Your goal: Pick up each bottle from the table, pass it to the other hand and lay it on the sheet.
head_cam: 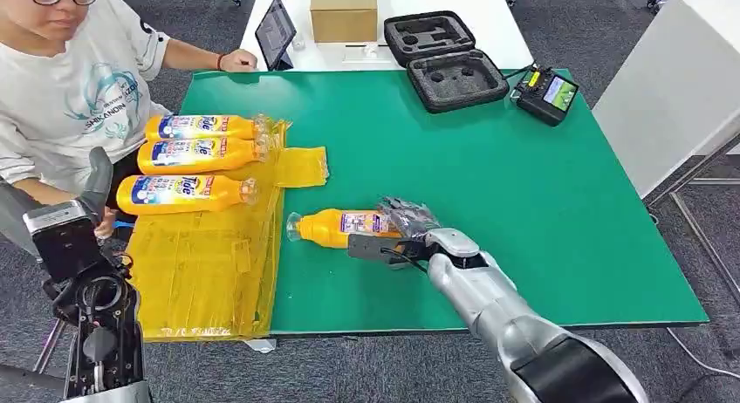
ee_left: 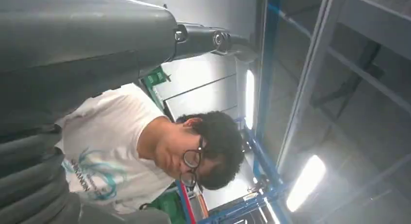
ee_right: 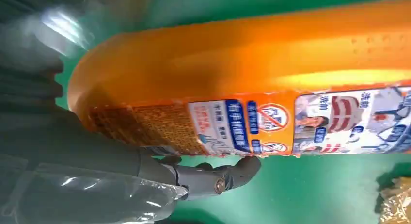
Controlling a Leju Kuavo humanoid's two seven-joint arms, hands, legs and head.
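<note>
The right hand (head_cam: 397,237) is open around the base end of an orange bottle (head_cam: 336,227), which lies on its side on the green table (head_cam: 489,176) with its clear cap pointing toward the yellow sheet (head_cam: 205,263). The bottle sits just beside the sheet's right edge and does not rest on it. In the right wrist view the thumb (ee_right: 228,175) is stretched out beside the labelled side of the bottle (ee_right: 252,88), with the green surface visible beyond it. Three further orange bottles lie on their sides across the far part of the sheet, roughly parallel, caps pointing toward the middle of the table: the far bottle (head_cam: 205,126), the middle bottle (head_cam: 202,153) and the near bottle (head_cam: 183,194). The left hand (head_cam: 94,187) is raised beside the table, off its left edge, near the sheet; its fingers are apart. A person in a white T-shirt (head_cam: 78,80) sits at the far left corner of the table, one hand resting on the white surface beyond. On that far side stand a tablet (head_cam: 276,32), a cardboard box (head_cam: 344,12), an open black foam-lined case (head_cam: 445,58) and a handheld controller (head_cam: 546,94).
</note>
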